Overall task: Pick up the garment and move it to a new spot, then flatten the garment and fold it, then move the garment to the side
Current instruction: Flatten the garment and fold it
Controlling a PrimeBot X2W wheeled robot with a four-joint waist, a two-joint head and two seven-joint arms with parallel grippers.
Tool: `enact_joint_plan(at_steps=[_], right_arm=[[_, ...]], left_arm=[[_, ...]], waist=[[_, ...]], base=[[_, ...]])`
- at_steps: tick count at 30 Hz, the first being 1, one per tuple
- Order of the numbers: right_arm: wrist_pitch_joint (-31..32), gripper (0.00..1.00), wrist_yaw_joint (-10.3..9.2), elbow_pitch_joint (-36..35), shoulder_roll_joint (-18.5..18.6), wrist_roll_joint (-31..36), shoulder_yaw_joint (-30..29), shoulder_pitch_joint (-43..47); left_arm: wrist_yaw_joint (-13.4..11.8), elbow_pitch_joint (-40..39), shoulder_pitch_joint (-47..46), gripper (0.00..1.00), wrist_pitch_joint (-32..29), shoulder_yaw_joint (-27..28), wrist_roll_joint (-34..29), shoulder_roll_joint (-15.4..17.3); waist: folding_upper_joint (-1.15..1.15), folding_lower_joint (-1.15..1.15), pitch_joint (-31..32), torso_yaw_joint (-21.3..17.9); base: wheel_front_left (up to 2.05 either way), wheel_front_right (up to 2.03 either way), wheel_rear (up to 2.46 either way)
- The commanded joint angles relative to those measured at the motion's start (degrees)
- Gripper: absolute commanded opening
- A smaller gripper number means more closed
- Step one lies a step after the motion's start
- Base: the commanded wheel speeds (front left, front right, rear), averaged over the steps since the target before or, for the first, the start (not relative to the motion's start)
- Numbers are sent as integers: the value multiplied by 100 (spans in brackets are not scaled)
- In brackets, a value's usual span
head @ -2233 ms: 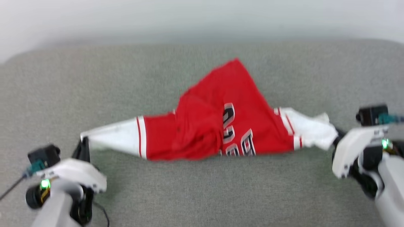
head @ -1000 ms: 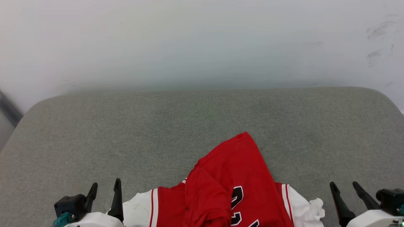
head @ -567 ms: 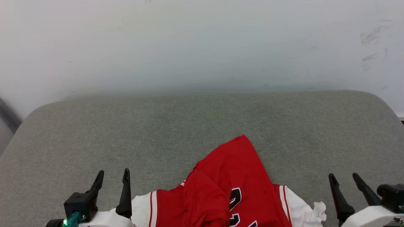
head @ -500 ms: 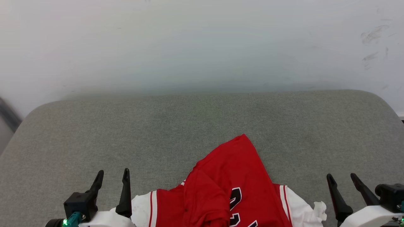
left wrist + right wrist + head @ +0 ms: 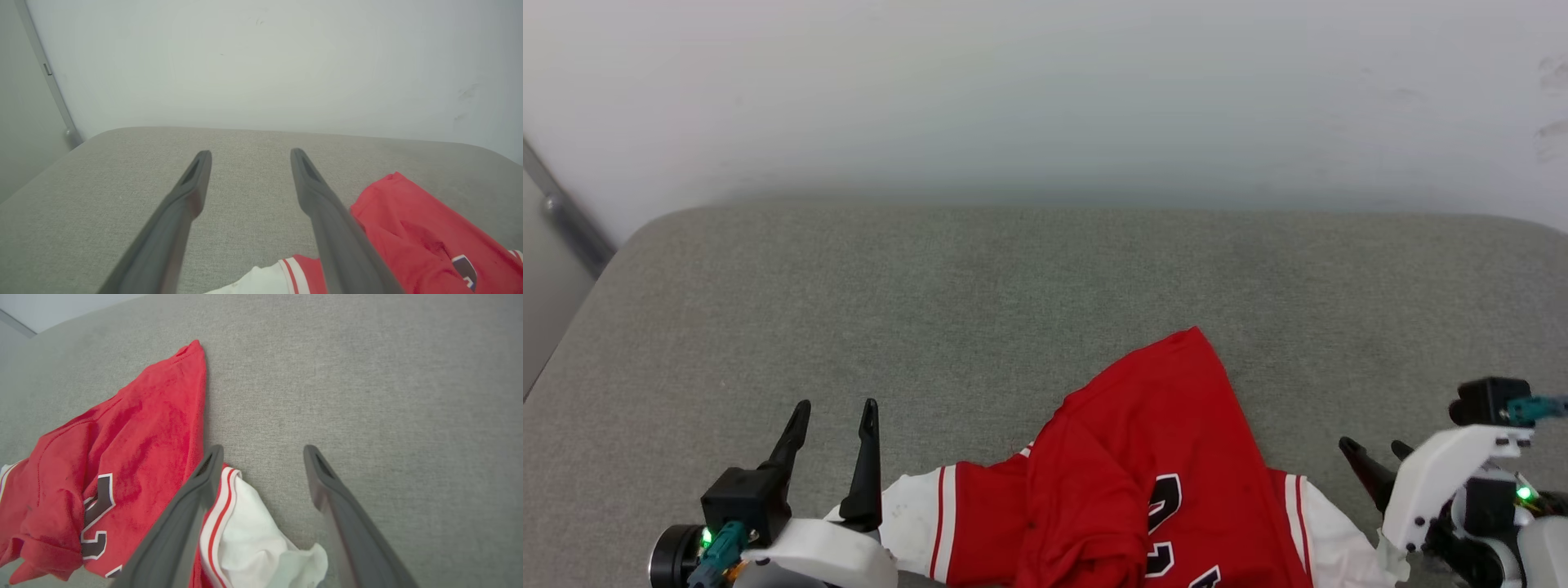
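I find the garment crumpled on the grey cushion, bottom centre of the head view. Left gripper, lower left, and right gripper, lower right: both spread, empty.

Red garment with white, red-striped sleeves, black-and-white lettering; grey speckled cushion; dark claws.
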State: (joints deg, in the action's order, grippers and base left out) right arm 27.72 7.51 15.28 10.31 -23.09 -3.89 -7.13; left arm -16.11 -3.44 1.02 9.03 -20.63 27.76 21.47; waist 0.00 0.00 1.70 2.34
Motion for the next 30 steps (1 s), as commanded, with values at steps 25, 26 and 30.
enact_joint_plan(at_steps=[25, 26, 30], right_arm=[[2402, 32, -4, 2846, 372, -731, 1856, -3008], [2349, 0, -2, 2863, 343, -823, 1876, -2990], [1807, 0, -2, 2637, 440, -973, 2048, -3176]], left_arm=[[553, 689, -1513, 100, 493, -349, -98, -602], [569, 731, -1503, 100, 494, -351, -95, -604], [585, 860, -1402, 100, 516, -355, -90, -573]], waist=[[0, 0, -1733, 951], [0, 0, -1701, 950], [0, 0, -1529, 906]], base=[[0, 0, 0], [0, 0, 0], [0, 0, 0]])
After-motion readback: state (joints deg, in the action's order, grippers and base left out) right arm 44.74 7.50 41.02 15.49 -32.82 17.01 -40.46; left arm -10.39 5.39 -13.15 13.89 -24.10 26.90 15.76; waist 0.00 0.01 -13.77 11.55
